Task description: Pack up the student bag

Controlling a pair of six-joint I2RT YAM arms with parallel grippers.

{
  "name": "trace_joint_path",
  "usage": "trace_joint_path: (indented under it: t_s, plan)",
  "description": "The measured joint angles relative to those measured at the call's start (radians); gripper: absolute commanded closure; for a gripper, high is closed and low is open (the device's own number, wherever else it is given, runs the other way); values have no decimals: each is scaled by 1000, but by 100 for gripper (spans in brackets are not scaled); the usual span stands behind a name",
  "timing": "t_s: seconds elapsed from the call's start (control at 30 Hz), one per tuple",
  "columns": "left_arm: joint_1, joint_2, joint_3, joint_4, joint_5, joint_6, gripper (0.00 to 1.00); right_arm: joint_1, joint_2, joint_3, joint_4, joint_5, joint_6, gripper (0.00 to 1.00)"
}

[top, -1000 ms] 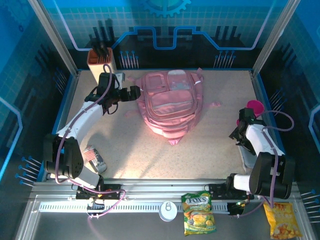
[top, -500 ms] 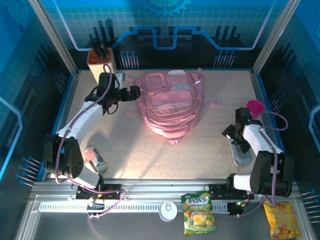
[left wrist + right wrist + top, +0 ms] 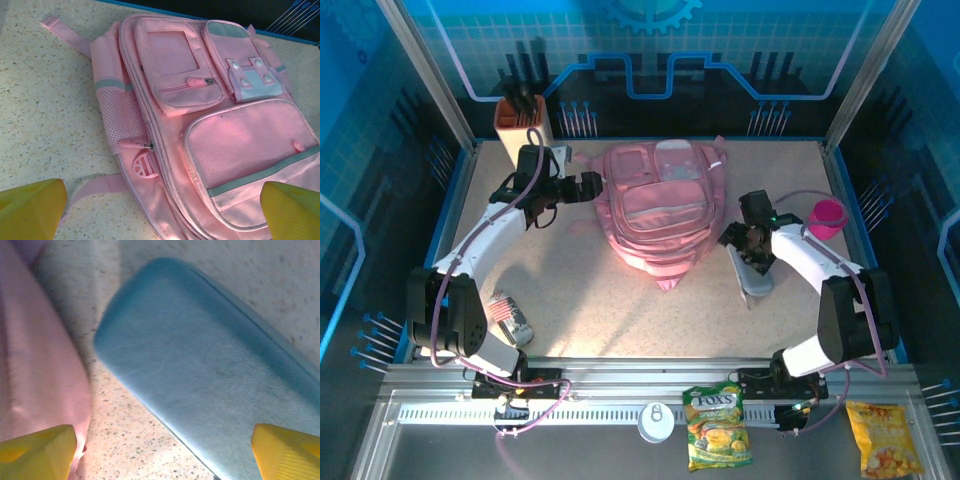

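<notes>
The student bag (image 3: 660, 205), a big soft pink backpack, lies flat in the middle of the table with its front pockets up. My left gripper (image 3: 590, 185) hovers at the bag's left side, and its wrist view looks down on the bag (image 3: 200, 115) between wide yellow fingertips (image 3: 30, 207). That left gripper (image 3: 162, 215) is open and holds nothing. My right gripper (image 3: 748, 250) is just right of the bag, open, over a flat grey-blue case (image 3: 757, 282). In the right wrist view the case (image 3: 210, 375) lies slanted on the table beside the bag's edge (image 3: 35, 365), under the right gripper (image 3: 162, 455).
A pink cup (image 3: 827, 215) stands near the right wall. An orange pen holder (image 3: 523, 125) is at the back left, and a can (image 3: 508, 318) lies by the left arm's base. Two snack bags (image 3: 717, 428) (image 3: 883, 440) and a white lid (image 3: 656, 422) sit beyond the front rail.
My right arm has swung left from the right wall to the bag's right side, and the grey-blue case has slid left with it. The left arm has stayed still.
</notes>
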Motion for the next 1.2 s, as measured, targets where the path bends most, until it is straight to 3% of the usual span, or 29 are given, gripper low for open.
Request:
trace_joint_path:
  t_s: [0.27,0.5,0.9,1.2]
  plan:
    - [-9,12,16,-6,18,1,1,2,45,79,-145,80,-339,0]
    - [-23,42,50,-20,35,9,1,-4,129,79,-213,82,-483,0]
    - [-30,72,81,-25,75,27,1,-92,203,63,-203,109,-510,0]
    - [-66,94,115,-50,122,61,1,-106,188,19,-173,25,-481,1]
